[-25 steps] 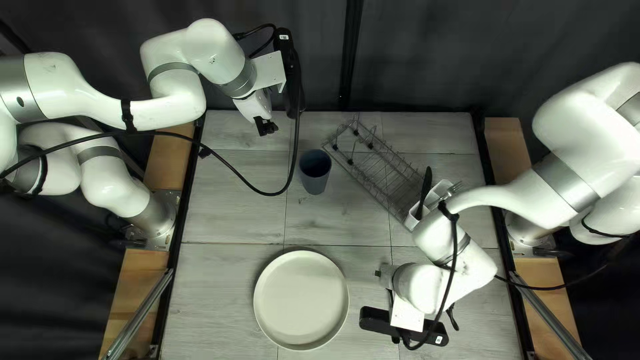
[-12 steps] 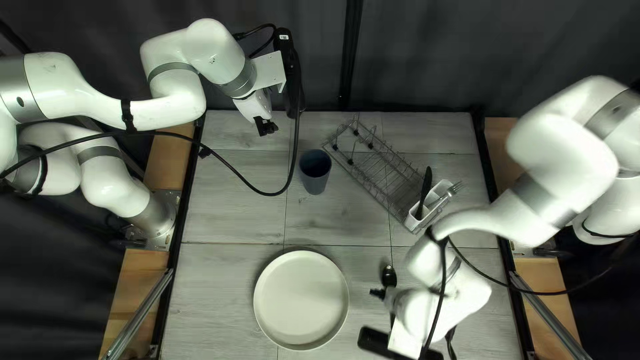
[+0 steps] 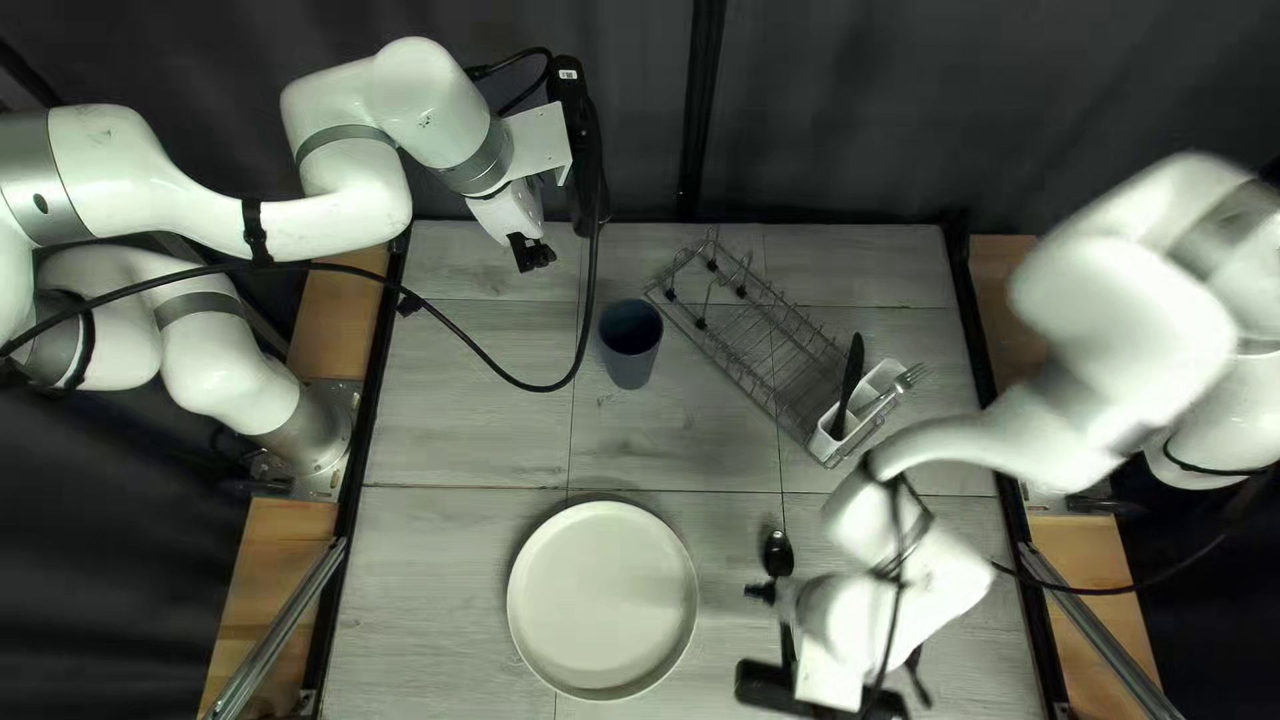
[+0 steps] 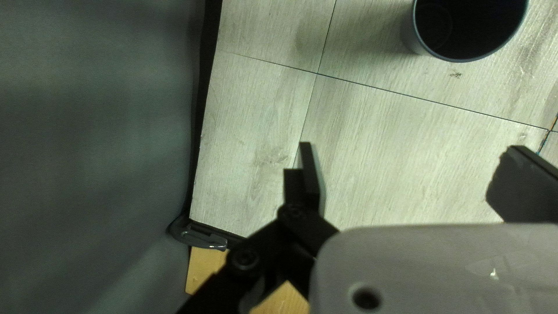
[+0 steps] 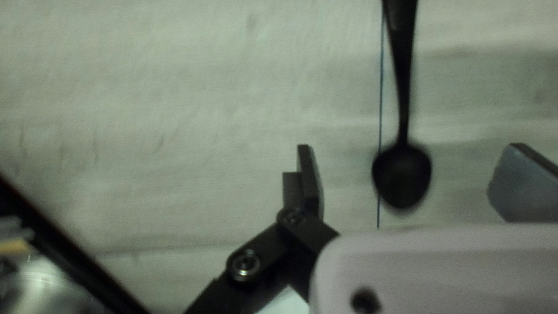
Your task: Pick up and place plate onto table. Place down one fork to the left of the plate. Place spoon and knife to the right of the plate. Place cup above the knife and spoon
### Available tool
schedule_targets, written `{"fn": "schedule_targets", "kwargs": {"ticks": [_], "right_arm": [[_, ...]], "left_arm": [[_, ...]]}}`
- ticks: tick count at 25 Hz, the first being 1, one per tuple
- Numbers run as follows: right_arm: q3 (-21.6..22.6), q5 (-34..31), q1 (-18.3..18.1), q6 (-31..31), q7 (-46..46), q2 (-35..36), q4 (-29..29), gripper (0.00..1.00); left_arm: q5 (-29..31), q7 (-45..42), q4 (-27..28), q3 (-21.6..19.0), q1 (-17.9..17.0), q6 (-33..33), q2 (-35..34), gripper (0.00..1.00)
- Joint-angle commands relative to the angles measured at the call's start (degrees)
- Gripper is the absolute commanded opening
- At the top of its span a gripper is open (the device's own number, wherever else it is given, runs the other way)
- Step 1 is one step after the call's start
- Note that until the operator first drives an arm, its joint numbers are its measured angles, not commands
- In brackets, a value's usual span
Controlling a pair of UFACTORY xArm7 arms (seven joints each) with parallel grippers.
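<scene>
Drawn back toward the near edge since the first frame, the right tool (image 3: pixel 838 631) has left the bowl of the spoon (image 3: pixel 778 554) in view from above; it also sits slightly farther right than in the second frame. Its two fingers are spread wide, with the dark bowl between them and touching neither. The handle runs ahead, away from the tool, toward the desk's (image 3: pixel 467 434) near edge. The spoon lies to the right of the plate (image 3: pixel 602 600), a short gap apart. Pale and round, the plate rests on the near half of the desk.

Beyond them, toward the right, a white holder (image 3: pixel 826 442) sits at the near end of the wire rack (image 3: pixel 775 350). It holds the fork (image 3: pixel 910 378), tines up, and a slim black utensil (image 3: pixel 851 374), which looks like the knife.

Farther off than the plate, the dark blue-gray cup (image 3: pixel 630 350) stands upright between the rack and a looping black cable (image 3: pixel 583 350). Near the far edge, on the left, hangs the left tool (image 3: pixel 531 251). Its fingers are spread too, holding nothing, and the cup stands ahead of them. Behind everything is the dark curtain (image 3: pixel 867 107).
</scene>
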Motion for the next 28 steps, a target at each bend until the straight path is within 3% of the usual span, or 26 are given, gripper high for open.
{"fn": "schedule_targets", "kwargs": {"ticks": [1,7,11,20,23,28], "right_arm": [[-7.4,9.2,-2.53,5.44,-7.34,-18.55,-9.77,1.0],[-11.68,9.03,-4.78,11.58,-4.78,-30.74,-14.18,1.0],[-12.34,6.99,-7.52,12.94,-0.56,-35.29,-15.03,1.0],[-9.12,2.93,-11.2,16.16,7.36,-35.68,-9.13,1.0],[-9.67,2.49,-14.72,16.46,13.1,-35.89,-7.69,1.0],[-9.58,5.72,-20.3,14.67,30.18,-36.83,-8.58,1.0]], "left_arm": [[0.0,0.0,0.0,0.0,0.0,0.0,0.0,1.0],[0.0,0.0,0.0,0.0,0.0,0.0,0.0,1.0],[0.0,0.0,0.0,0.0,0.0,0.0,0.0,1.0],[0.0,0.0,0.0,0.0,0.0,0.0,0.0,1.0],[0.0,0.0,0.0,0.0,0.0,0.0,0.0,1.0],[0.0,0.0,0.0,0.0,0.0,0.0,0.0,1.0]]}}
